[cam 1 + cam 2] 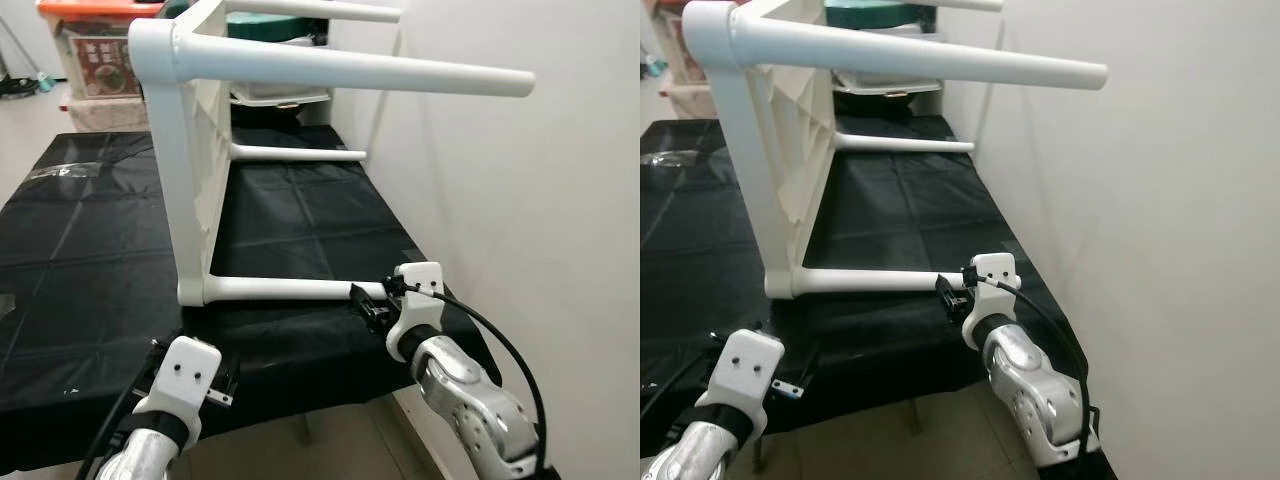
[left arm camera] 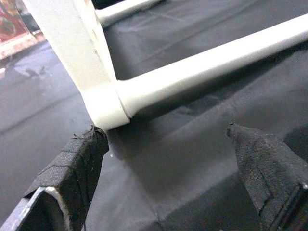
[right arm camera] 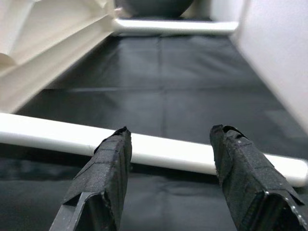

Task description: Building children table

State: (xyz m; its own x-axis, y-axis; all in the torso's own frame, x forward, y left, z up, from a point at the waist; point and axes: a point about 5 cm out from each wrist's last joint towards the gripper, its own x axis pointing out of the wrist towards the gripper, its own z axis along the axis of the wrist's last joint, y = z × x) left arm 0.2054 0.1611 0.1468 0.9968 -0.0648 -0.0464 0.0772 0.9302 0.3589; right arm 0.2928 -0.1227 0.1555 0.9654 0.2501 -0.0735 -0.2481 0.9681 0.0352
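Nearest the camera, the left claw (image 1: 222, 385) hangs released at the front edge of a surface (image 1: 90, 250) draped in black cloth, its fingers (image 2: 79, 163) spread just short of the socket where a leg joins the tabletop. To the right, the right claw (image 1: 368, 303) sits at the free end of that lower front leg (image 1: 290, 289), fingers (image 3: 108, 163) parted along its length without clenching. The white children's table (image 1: 190, 150) lies on its side on the cloth, tabletop standing upright, its legs pointing right toward the wall (image 1: 520, 200). Farther back stand storage boxes (image 1: 95, 55).
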